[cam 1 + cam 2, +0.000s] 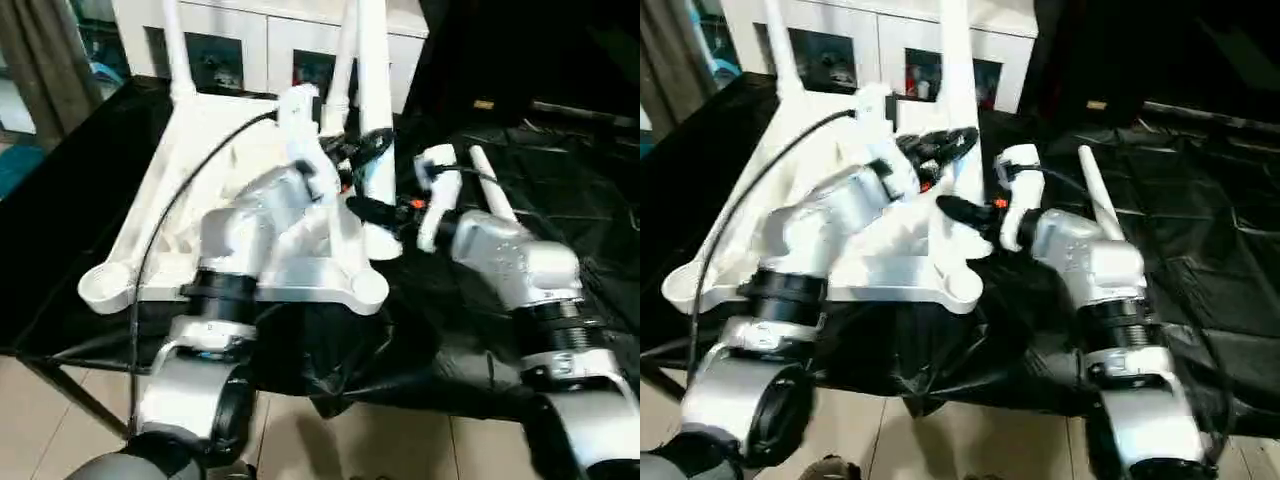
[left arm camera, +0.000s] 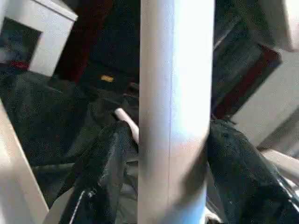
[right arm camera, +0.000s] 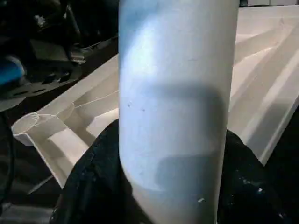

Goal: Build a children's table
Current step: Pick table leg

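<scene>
The children's table's white tabletop (image 1: 200, 150) lies upside down on the black cloth, ribbed side up. Legs stand upright in its far left corner (image 1: 176, 50) and far right corner (image 1: 343, 70). A third upright leg (image 1: 373, 70) rises by the near right corner socket (image 1: 365, 288); its foot shows below my grippers. My left gripper (image 1: 365, 150) is shut on this leg (image 2: 175, 116), a black finger (image 2: 107, 177) on each side. Just below it, my right gripper (image 1: 385, 215) is shut on the same leg (image 3: 177, 93). Another leg (image 1: 490, 195) lies loose on the cloth to the right.
A white cabinet (image 1: 250, 40) with glass doors stands close behind the tabletop. Crinkled black cloth (image 1: 570, 170) covers the work table and hangs over its front edge above the tiled floor (image 1: 380, 440). A black cable (image 1: 160, 230) loops over my left forearm.
</scene>
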### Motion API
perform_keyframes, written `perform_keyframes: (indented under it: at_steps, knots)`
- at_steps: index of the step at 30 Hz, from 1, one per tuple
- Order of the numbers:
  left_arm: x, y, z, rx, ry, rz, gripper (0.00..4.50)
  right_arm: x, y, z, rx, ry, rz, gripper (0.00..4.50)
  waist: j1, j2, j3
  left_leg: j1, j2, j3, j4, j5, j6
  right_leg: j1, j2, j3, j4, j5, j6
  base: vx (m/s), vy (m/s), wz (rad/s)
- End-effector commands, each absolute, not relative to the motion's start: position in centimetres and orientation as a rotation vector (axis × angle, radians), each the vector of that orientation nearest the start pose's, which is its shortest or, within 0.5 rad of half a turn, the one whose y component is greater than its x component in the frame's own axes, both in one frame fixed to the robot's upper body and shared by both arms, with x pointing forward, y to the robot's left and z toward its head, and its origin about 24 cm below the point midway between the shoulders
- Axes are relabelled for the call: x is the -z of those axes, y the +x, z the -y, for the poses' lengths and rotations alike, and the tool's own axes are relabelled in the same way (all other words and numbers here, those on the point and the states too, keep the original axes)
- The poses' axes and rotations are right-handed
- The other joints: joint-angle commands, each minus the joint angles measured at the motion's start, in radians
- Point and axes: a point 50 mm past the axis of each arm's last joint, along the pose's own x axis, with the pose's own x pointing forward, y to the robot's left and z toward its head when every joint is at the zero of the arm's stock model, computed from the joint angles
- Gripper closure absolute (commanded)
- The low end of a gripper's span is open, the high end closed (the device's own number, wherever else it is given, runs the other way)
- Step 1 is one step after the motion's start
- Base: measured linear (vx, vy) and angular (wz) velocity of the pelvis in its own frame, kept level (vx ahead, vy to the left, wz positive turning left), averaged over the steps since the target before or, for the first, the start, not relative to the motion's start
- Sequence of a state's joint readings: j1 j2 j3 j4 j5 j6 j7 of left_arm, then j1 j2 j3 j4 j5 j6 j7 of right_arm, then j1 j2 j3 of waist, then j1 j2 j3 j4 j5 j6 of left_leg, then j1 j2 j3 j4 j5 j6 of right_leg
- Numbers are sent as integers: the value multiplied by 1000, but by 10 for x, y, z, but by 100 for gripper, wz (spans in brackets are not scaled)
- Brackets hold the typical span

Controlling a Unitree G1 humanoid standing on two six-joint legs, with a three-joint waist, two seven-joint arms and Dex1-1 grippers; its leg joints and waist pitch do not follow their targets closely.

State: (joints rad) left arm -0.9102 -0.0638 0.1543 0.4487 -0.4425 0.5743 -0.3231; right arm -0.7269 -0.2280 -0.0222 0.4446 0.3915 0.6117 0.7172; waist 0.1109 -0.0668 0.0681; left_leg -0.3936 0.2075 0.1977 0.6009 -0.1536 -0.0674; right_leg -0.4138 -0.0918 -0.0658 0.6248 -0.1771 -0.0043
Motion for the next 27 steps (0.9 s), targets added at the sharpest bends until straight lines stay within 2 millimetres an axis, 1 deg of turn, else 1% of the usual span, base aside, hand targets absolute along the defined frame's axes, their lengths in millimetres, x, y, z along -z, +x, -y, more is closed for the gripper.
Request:
perform_keyframes:
  at_steps: [1,2,6,7,9,10,11,14,16,17,18,20,22,24,25,26,27]
  knots:
    - [-173,375,-44,660,-463,-154,168,-127,357,119,-840,203,-242,257,0,1,-87,22,18,-11,-63,-128,11,60,-46,38,-66,-85,-182,0,0,0]
    - [-172,374,-44,660,-463,-155,168,-127,357,119,-840,203,-242,257,-1,0,-87,21,18,-11,-62,-127,11,60,-45,38,-65,-78,-185,0,0,0]
    - [-165,373,-41,637,-453,-192,168,-128,357,115,-838,203,-233,257,-2,4,-86,24,20,-11,-63,-144,15,60,-45,38,-65,-69,-200,0,0,0]
    - [-164,374,-41,621,-457,-192,186,-128,357,114,-833,202,-229,257,-2,3,-86,25,20,-11,-63,-150,13,60,-45,38,-66,-72,-200,0,0,0]
    - [-165,375,-42,602,-456,-191,186,-129,356,113,-838,199,-222,257,-2,3,-86,25,20,-11,-64,-155,11,60,-45,38,-67,-80,-198,0,0,0]
    - [-164,375,-43,596,-452,-191,186,-129,356,113,-838,198,-220,257,-1,4,-85,26,20,-11,-64,-160,10,59,-45,38,-68,-90,-196,0,0,0]
    - [-163,376,-44,590,-446,-192,215,-129,356,113,-840,196,-218,257,-1,4,-85,26,20,-11,-64,-161,9,59,-45,38,-69,-91,-195,0,0,0]
    - [-164,377,-46,583,-445,-181,225,-130,356,112,-834,182,-211,257,-1,2,-86,25,19,-11,-64,-157,7,60,-45,38,-68,-87,-189,0,0,0]
    - [-166,377,-47,591,-452,-165,249,-130,356,113,-837,174,-203,257,-1,2,-87,24,19,-12,-64,-151,7,61,-46,38,-67,-80,-190,0,0,0]
    - [-168,377,-47,599,-450,-153,254,-131,356,112,-843,167,-192,257,0,2,-86,24,19,-12,-64,-151,8,60,-47,38,-67,-80,-191,0,0,0]
    - [-171,377,-49,624,-446,-125,255,-134,354,112,-890,203,-172,222,-1,1,-86,24,19,-11,-64,-154,10,61,-46,38,-67,-81,-192,0,0,0]
    - [-173,377,-50,647,-440,-110,259,-136,353,113,-917,238,-177,187,-1,2,-86,25,19,-11,-64,-156,14,60,-45,38,-67,-82,-193,0,0,0]
    - [-176,376,-53,708,-419,-87,260,-138,351,116,-956,264,-189,187,-1,0,-85,23,19,-12,-65,-157,25,63,-45,38,-66,-82,-193,0,0,0]
    - [-180,372,-56,834,-396,-75,261,-139,346,125,-1021,214,-220,152,1,3,-86,27,19,-12,-64,-143,27,62,-44,38,-65,-72,-193,0,0,0]
    - [-180,372,-56,834,-396,-75,262,-139,346,125,-1021,214,-220,145,1,2,-86,26,19,-11,-63,-139,29,62,-44,38,-64,-65,-196,0,0,0]
    - [-181,371,-56,870,-387,-78,262,-139,345,128,-1035,201,-233,142,0,3,-85,25,20,-10,-63,-139,27,62,-44,39,-63,-57,-200,0,0,0]
    - [-182,368,-57,933,-368,-84,262,-138,343,135,-1072,200,-261,142,0,4,-86,27,19,-11,-63,-142,28,62,-44,38,-62,-60,-206,0,0,0]
